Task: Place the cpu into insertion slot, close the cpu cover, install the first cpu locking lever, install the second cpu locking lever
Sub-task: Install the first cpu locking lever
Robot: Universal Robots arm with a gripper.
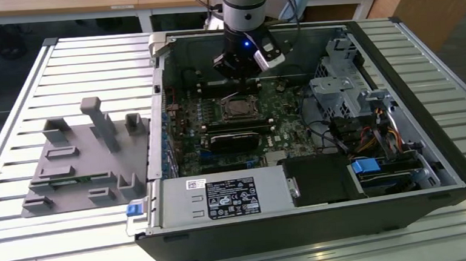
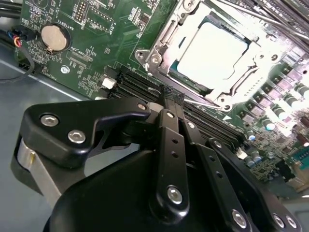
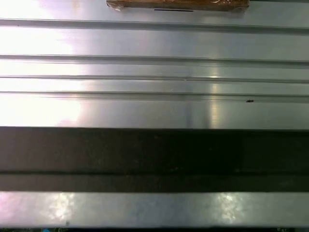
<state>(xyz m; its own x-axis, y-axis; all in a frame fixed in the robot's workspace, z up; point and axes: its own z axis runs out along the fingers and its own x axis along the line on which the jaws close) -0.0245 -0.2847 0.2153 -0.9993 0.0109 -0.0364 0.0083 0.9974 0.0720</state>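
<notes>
The cpu (image 2: 212, 48) lies flat in its socket on the green motherboard (image 2: 91, 53), its silvery top bright. The cpu cover (image 2: 165, 37), a metal frame, lies down around it, the chip showing through its window. In the exterior view the cpu (image 1: 236, 110) sits mid-board inside the open computer case (image 1: 427, 124). My gripper (image 2: 170, 95) hangs just beyond the socket's far edge, black fingers (image 2: 167, 126) drawn together, tips beside a thin wire locking lever (image 2: 205, 102) that runs along the socket's edge. The exterior view has the gripper (image 1: 242, 75) low over the board.
A black heatsink block (image 1: 232, 141) and memory slots lie near the socket. The power supply box (image 1: 221, 198) fills the case's front, with drive cages and cables (image 1: 352, 99) to the exterior view's right. A grey parts fixture (image 1: 81, 158) rests on the slatted metal table (image 3: 154, 48).
</notes>
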